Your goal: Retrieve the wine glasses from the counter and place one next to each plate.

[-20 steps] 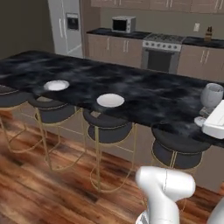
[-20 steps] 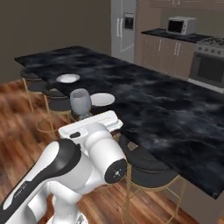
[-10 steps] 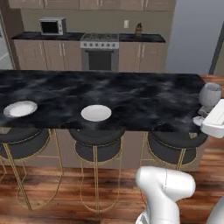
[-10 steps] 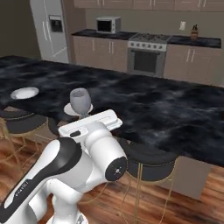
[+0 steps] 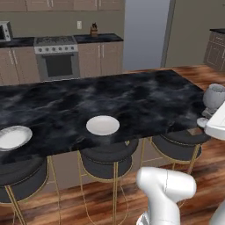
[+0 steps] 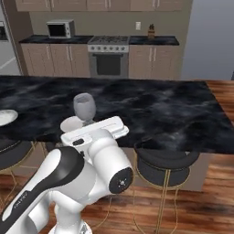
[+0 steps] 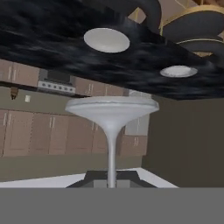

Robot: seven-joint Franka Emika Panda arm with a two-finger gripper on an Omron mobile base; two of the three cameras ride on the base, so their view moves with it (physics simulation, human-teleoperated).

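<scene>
- Arm bent up in front of the base, white wrist level, hand point(image 7: 111, 181) pointing out over the tabletop point(image 5: 145, 99) w/ the stools.
- Fingertips hard to make out; glass foot cut off by wrist in right base view.
- Hand clenched on stem of wine glass point(image 6: 84, 108), held upright above tabletop edge, near plate point(image 5: 103, 125); 2nd plate point(image 5: 13, 136) further left.

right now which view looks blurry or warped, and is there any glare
Left base view: soft and slightly blurred, even flat light, no glare on the island; the plates read clearly. Right base view: similar softness, the wine glass looks grey and translucent. Hand view: rolled upside down, the glass looms large and distorted, the gripper shut on its stem.
</scene>
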